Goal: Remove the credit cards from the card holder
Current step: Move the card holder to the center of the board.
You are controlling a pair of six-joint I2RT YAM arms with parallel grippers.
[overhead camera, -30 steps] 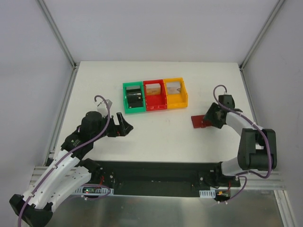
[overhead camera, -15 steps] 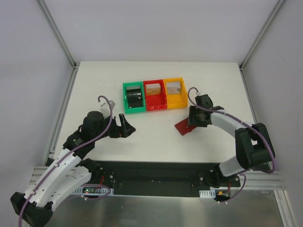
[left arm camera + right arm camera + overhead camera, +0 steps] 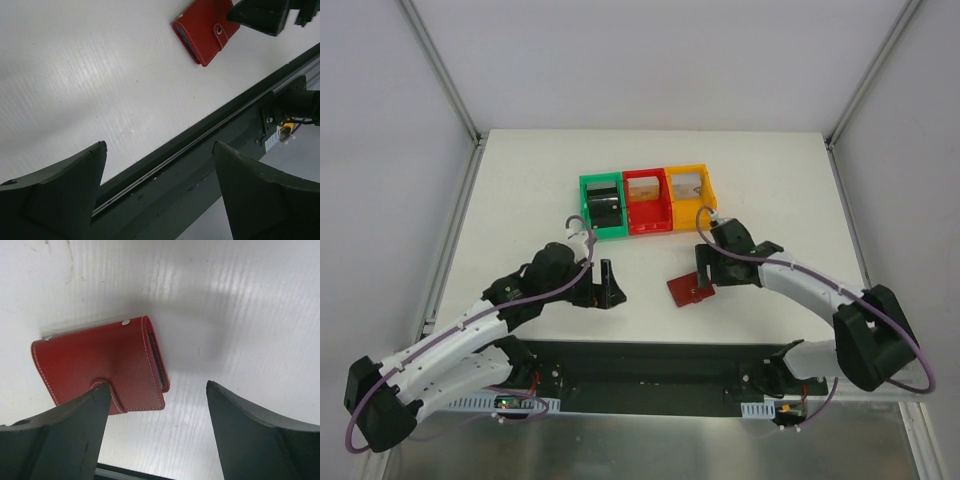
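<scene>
Right gripper, jaws spread, hangs over the closed card holder; best pin it while the spread left gripper unsnaps its tab.

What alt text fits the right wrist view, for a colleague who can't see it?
A closed dark-red card holder lies flat on the white table, with its lower edge hidden behind one finger of the open right gripper. The holder is shut, so its contents cannot be seen; only a dark slot shows along its right edge.
</scene>
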